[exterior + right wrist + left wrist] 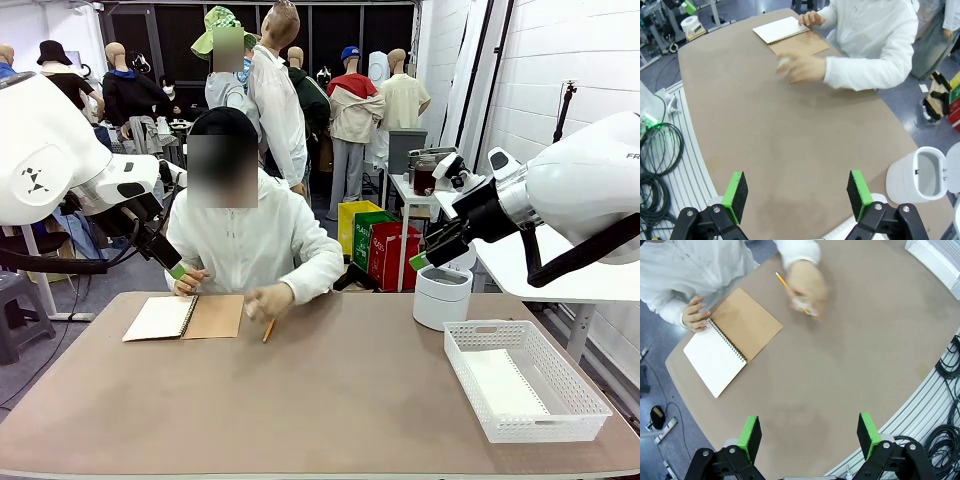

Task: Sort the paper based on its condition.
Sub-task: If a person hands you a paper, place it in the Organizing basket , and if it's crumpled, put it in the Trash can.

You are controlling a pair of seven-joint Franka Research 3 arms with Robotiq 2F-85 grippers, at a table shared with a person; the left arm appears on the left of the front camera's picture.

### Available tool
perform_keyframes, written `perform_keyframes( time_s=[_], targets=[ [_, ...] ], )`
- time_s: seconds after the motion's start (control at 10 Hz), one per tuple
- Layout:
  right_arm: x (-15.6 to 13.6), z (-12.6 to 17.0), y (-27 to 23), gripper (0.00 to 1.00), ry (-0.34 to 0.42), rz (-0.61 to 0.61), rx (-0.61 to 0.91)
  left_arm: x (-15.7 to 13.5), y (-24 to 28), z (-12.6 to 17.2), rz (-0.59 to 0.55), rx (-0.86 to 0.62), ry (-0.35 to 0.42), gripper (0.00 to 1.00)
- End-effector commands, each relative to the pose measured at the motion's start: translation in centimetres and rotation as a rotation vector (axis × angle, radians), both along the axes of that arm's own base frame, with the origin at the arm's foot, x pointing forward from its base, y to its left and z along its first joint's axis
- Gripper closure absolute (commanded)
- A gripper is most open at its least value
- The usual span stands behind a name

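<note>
No loose paper lies on the table top; a flat white sheet (503,383) seems to rest inside the white basket (560,420) at the right. A person at the far side has one hand (696,315) on an open spiral notebook (185,317) with a brown cover (747,322). Their other hand (805,290), blurred, is at a yellow pencil (268,330). My left gripper (809,437) hangs open high over the table's left part (172,262), holding nothing. My right gripper (796,196) is open and empty too, raised above the right side (420,262).
A white bin (441,297) with its lid up stands at the back right, also in the right wrist view (922,175). The basket's corner (935,255) shows in the left wrist view. Cables (660,150) lie beyond the table's near edge.
</note>
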State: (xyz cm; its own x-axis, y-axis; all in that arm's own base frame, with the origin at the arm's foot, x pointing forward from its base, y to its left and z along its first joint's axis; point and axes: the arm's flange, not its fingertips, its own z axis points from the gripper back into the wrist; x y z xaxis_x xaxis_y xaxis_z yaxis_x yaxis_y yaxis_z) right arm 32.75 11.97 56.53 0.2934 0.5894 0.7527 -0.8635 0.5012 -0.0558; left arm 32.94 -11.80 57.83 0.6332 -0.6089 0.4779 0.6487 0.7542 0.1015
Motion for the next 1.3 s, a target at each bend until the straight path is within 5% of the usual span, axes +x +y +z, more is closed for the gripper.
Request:
perform_keyframes(
  time_s=[0.0,1.2],
  targets=[
    [-0.04,0.0,0.0,0.0,0.005,0.01,0.009,-0.01,0.06,0.05,-0.014,-0.013,0.005,0.0],
    [-0.04,0.0,0.0,0.0,0.005,0.01,0.009,-0.01,0.06,0.05,-0.014,-0.013,0.005,0.0]
  ],
)
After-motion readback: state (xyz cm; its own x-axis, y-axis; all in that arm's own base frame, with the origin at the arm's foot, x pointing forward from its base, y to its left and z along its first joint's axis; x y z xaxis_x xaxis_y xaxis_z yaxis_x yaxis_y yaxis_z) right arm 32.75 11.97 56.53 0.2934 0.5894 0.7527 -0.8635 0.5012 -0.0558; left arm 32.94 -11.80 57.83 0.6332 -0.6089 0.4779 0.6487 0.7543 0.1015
